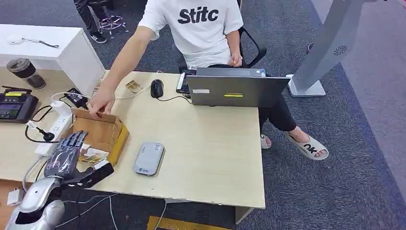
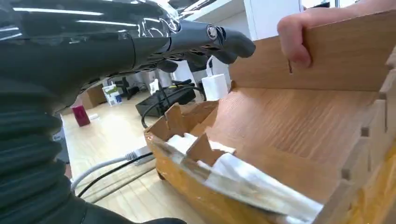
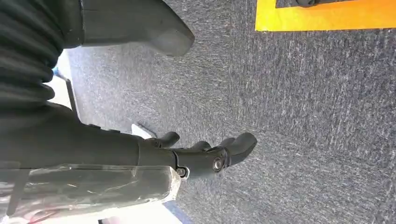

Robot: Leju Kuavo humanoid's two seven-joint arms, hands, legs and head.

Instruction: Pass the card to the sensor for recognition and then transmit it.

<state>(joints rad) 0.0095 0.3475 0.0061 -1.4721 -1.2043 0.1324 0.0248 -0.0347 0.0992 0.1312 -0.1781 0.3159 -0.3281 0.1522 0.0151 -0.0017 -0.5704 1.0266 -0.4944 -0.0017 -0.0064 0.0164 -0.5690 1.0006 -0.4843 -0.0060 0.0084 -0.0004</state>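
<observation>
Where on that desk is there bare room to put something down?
Most free: the wide patch between the reader, the laptop and the desk's right edge. A smaller gap lies between box and mouse. The left end is crowded: power strip, cables, left hand.

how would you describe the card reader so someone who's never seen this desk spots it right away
Start at the light wooden desk with the grey laptop at its far edge. Near the front edge, just right of the open wooden box, lies the card reader. It is the only flat grey rounded-corner slab lying on the bare desktop.
</observation>
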